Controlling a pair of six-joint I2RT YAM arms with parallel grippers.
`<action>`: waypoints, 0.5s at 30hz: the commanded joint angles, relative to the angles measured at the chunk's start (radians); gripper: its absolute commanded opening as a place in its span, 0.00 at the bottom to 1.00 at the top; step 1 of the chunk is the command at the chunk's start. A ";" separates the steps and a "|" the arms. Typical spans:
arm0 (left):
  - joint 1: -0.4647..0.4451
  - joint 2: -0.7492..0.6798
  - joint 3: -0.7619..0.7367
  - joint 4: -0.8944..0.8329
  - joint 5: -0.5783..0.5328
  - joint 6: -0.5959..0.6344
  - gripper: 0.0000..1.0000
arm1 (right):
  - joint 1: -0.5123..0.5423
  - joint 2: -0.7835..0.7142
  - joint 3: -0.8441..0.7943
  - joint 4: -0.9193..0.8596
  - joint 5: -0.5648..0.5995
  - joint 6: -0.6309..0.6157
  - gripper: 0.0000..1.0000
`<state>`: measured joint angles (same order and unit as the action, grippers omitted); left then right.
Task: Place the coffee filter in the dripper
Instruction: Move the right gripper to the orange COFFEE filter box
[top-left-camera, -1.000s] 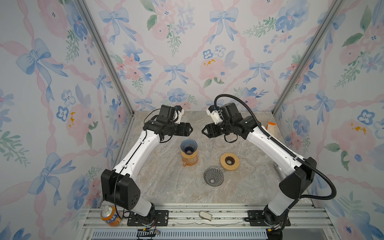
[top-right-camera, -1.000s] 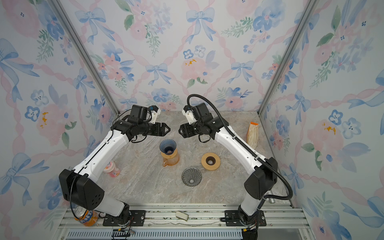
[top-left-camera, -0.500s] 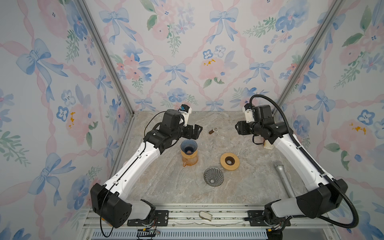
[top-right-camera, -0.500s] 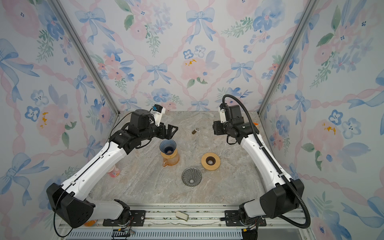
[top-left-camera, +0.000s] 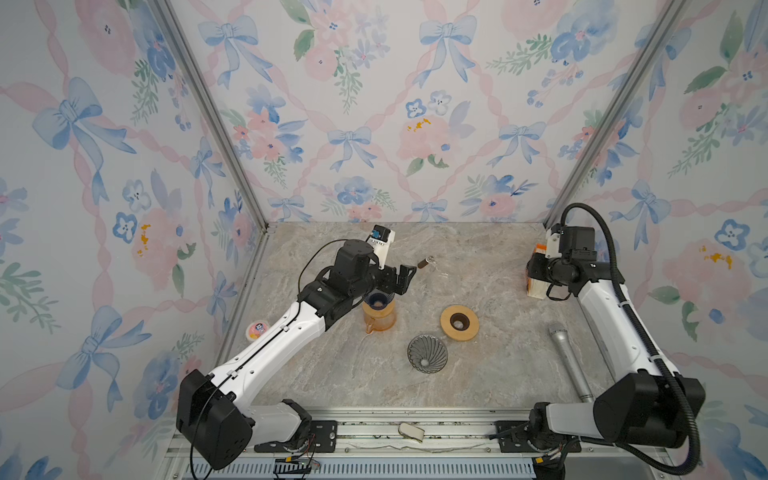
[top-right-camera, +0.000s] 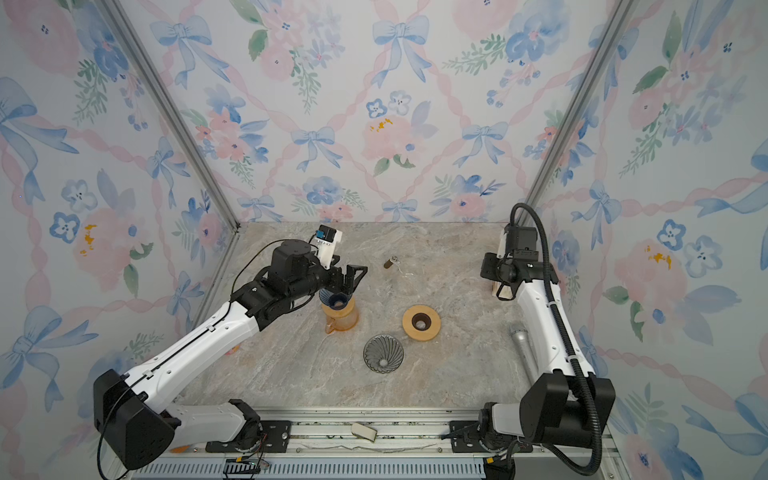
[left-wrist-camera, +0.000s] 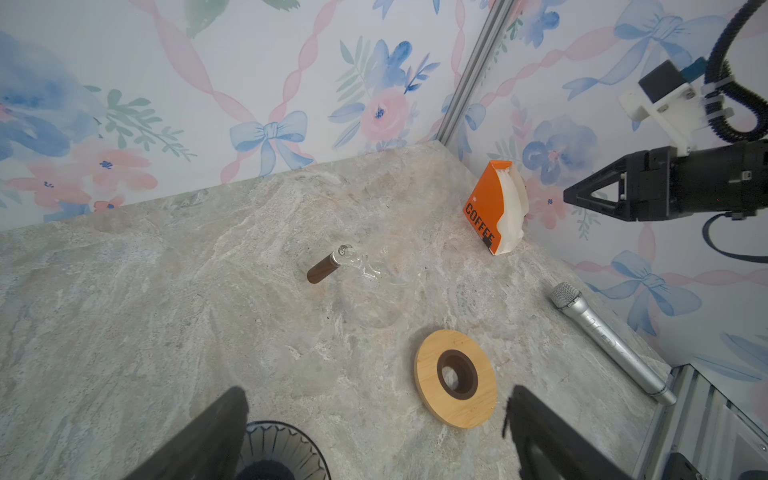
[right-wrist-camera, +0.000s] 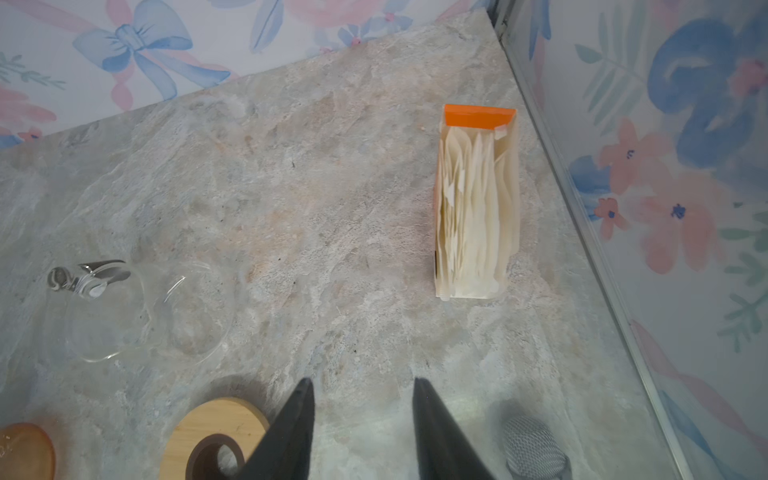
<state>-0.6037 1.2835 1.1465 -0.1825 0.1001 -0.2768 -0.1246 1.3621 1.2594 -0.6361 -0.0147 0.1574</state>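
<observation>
filter box (top-left-camera: 535, 290): mostly hidden by right arm (top-left-camera: 602, 316) | microphone (right-wrist-camera: 536, 451): cut by edge

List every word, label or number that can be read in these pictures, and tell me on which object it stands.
"COFFEE": black letters on the orange side of the coffee filter box, in the left wrist view.
Lid label of the small round container: too small and blurred to read.
Silver microphone: no readable marking.
</observation>
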 joint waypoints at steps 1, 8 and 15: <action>-0.005 -0.001 -0.023 0.056 -0.021 0.029 0.98 | -0.056 0.033 -0.008 0.050 -0.031 0.037 0.37; -0.007 0.031 -0.085 0.165 0.024 -0.006 0.98 | -0.135 0.153 0.006 0.067 -0.034 0.064 0.28; -0.009 0.079 -0.100 0.214 0.049 -0.024 0.98 | -0.161 0.249 0.012 0.062 -0.018 0.037 0.27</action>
<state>-0.6083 1.3445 1.0523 -0.0189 0.1234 -0.2821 -0.2764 1.5867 1.2594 -0.5789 -0.0368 0.2012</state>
